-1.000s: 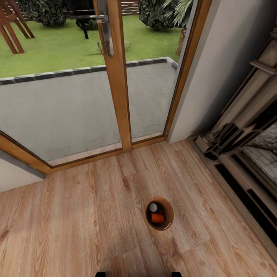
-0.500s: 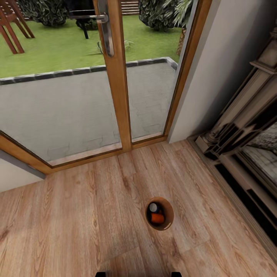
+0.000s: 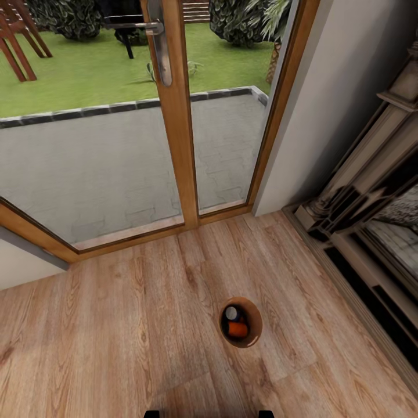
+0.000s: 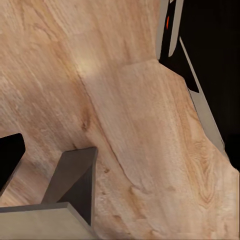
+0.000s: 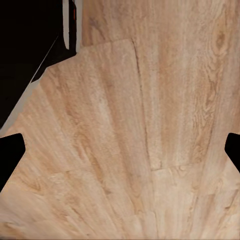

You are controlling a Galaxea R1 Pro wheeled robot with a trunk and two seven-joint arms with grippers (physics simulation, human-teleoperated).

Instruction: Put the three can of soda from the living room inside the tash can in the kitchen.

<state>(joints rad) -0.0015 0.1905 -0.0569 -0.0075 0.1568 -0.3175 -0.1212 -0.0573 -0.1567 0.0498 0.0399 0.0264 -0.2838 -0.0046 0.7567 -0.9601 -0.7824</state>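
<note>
- Tash can [image 3: 253, 332] stands upright on the wood floor [image 3: 116, 348], near the glass door [image 3: 174, 116] and well apart from the fireplace surround [image 3: 360, 232] at the robot's right.
- Contents visible from the head view: 1 orange can [image 3: 237, 330] lying on its side, and 1 silver can top [image 3: 231, 313] just beside it. The colour of that 2nd can's body cannot be determined. A 3rd can cannot be confirmed; the bin's near wall hides part of the interior.
- Change over the last second: none. Bin, cans, door and camera view match the earlier head pictures exactly. The robot base appears stationary.
- Left gripper [image 4: 42, 172]: 2 dark tips show at opposite edges of the view with floor and a separate grey object between them; the fingers are spread apart and carry nothing.
- Right gripper [image 5: 120, 147]: 2 dark tips sit at opposite edges of the wrist view, wide apart, with only floor between them; no load.
- Judgement: with both grippers unloaded and at least 2 cans in the bin, the deposit phase is probably complete or nearly so. Confirmation of the 3rd can requires a clearer view into the bin.
</note>
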